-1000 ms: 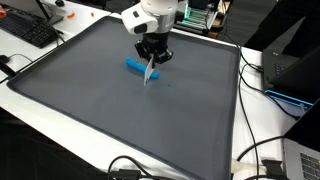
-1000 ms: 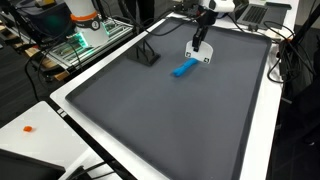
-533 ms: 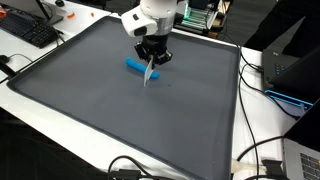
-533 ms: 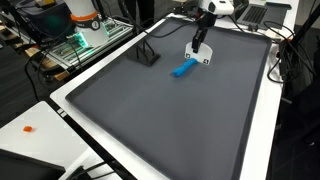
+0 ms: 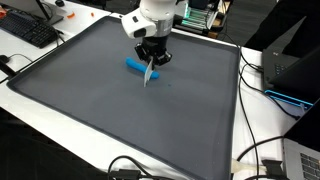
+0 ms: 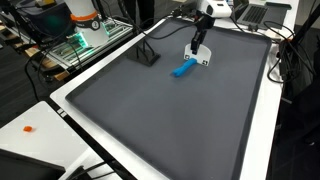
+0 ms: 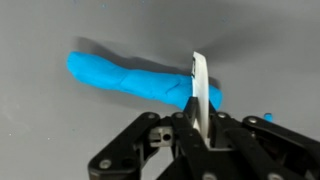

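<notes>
**Item 1: gripper** (image 5: 151,61). Narrow, fingers clamped on a thin white blade. In the wrist view the blade stands edge-on between the two pads. The gripper hangs directly above the roll's right-hand end as that view shows it.

**Item 2: blade** (image 7: 199,82). White, flat and upright, pointing down from the gripper. It crosses the roll near that same end. You cannot tell from any view whether its lower edge touches the roll or rides just above it.

**Item 3: roll** (image 7: 120,77). Blue, soft-looking, slightly lumpy. It lies flat and loose, with nothing pinning it.

**Item 4: mat** (image 5: 100,115). Dark grey with a raised rim, lying under the roll. The roll sits in the far part of it in an exterior view.

**Item 5: stand** (image 6: 147,53). Black, well apart from the roll.

**Item 6: keyboard** (image 5: 30,30). Off the mat, far from the roll.

**Hazards, as judged:**
- The blade is held by a thin edge, so a side load could twist or slip it in your grip.
- The blade meets the roll close to its end. A push there may skid or swing the roll rather than bite in.
- The mat looks firm. If you drive down hard, the blade could bend or be forced up between the pads.
- Soft material may stick to the blade and come up with it.
</notes>
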`<move>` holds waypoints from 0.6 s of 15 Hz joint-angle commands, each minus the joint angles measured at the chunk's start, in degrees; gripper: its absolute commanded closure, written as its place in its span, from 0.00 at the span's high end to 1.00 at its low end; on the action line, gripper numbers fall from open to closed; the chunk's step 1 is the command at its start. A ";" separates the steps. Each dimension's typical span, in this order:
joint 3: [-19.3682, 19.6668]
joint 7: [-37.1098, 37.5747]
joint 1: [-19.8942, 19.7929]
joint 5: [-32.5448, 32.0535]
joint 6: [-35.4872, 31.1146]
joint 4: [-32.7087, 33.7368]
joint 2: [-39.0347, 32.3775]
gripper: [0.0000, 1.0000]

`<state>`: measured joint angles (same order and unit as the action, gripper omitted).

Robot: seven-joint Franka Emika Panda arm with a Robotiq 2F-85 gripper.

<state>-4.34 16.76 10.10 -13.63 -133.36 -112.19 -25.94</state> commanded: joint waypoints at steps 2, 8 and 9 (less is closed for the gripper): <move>0.32 -1.97 -0.60 3.67 -1.38 -5.01 1.32 0.02; -0.48 -4.87 -1.65 9.01 -2.06 -8.56 3.75 0.02; -0.83 -5.72 -1.97 10.30 -2.74 -9.19 4.18 0.02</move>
<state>-4.22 13.43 9.11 -7.00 -134.27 -116.20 -23.40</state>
